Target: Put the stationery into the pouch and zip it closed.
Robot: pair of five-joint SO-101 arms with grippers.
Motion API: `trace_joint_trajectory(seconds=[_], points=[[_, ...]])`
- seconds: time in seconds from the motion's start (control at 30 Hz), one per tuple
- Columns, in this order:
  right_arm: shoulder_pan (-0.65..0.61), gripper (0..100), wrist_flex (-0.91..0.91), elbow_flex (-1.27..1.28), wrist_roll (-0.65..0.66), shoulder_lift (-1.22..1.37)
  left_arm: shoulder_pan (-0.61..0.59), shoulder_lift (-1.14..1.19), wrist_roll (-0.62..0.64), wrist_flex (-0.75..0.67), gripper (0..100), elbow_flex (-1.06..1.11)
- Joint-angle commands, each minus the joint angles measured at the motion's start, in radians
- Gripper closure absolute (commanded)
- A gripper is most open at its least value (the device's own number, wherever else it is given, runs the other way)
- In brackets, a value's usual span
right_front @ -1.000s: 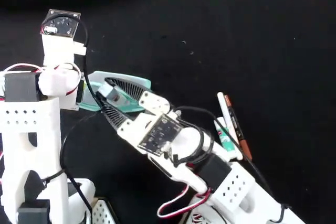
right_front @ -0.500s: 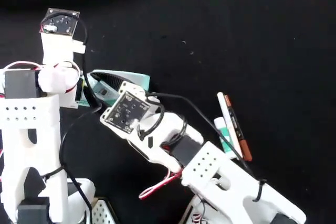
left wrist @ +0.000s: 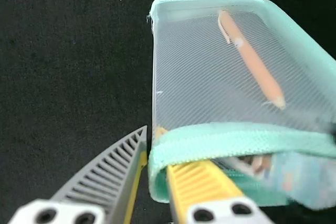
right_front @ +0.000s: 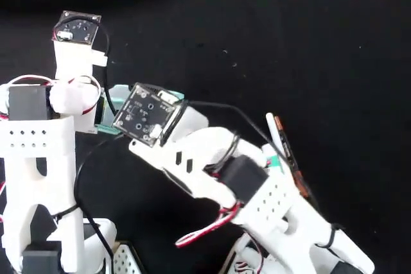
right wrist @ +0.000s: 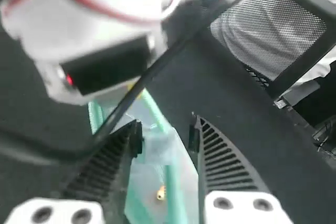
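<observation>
We see a mint-green pouch point(left wrist: 210, 77) of see-through mesh lying on the black table point(right_front: 289, 43) beside the left arm. Its long axis runs left to right in front of the left claw point(left wrist: 151, 140), which pinches the open zip rim with one finger inside. An orange pen point(left wrist: 252, 59) lies crosswise inside the pouch, its tip toward the opening. The right claw point(right wrist: 164, 129), fingers narrowly parted, hangs over the pouch's teal edge.

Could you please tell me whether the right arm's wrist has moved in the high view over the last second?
Yes: the right wrist has moved up and left, away from the pens and over the pouch.
</observation>
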Motion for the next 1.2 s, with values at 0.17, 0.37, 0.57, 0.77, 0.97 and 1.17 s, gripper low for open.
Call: trace_joint_trajectory(seconds=[0.17,0.37,0.57,0.77,0.97,1.17], points=[[0.055,84.7,0.285,-0.335,-0.005,-0.022,0.004,-0.008,-0.011,0.002,97,0.002],[0.327,84.9,0.479,-0.476,-0.009,-0.022,0.004,-0.008,-0.011,0.002,97,0.002],[0.640,88.8,0.559,-0.245,-0.005,0.036,0.004,-0.008,-0.012,0.002,97,0.002],[0.868,85.6,0.439,0.050,0.035,0.306,0.004,-0.008,-0.012,0.002,97,0.002],[0.879,85.5,0.417,0.021,0.167,0.618,0.004,-0.008,-0.012,0.002,97,0.004],[0.913,85.6,0.420,-0.036,0.230,0.766,0.004,-0.008,-0.012,0.003,97,0.005]])
